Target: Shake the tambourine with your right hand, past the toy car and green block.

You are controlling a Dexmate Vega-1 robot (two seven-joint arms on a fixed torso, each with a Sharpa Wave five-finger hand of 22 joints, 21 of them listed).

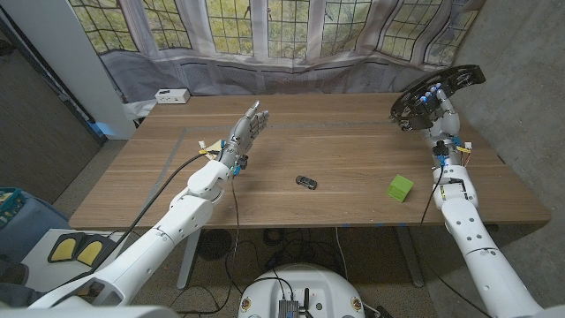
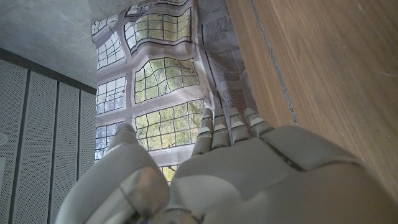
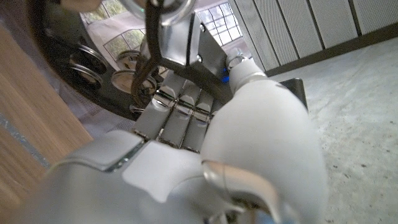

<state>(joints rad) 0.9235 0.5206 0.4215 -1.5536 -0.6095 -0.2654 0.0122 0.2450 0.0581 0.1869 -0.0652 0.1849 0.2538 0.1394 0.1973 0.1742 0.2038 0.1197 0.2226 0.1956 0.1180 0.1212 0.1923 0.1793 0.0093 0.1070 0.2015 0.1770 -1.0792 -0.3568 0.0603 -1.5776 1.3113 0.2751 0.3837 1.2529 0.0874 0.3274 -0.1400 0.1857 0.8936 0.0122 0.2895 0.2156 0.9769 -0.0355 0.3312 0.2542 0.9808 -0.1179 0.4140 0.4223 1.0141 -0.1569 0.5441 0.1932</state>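
Observation:
My right hand (image 1: 439,113) holds the black tambourine (image 1: 439,88) raised above the table's far right, its rim tilted. In the right wrist view the fingers (image 3: 177,115) wrap the dark frame of the tambourine (image 3: 93,68), with metal jingles visible. A small dark toy car (image 1: 306,182) lies near the table's middle front. A green block (image 1: 401,187) sits to its right, near the front edge, left of my right forearm. My left hand (image 1: 245,132) is held over the table's left middle, fingers straight and together, holding nothing; the left wrist view shows the fingers (image 2: 227,127) extended.
A white box (image 1: 171,96) sits at the far left corner of the wooden table (image 1: 335,141). A curtain with a window print hangs behind. A grey wall is close on the right of the tambourine.

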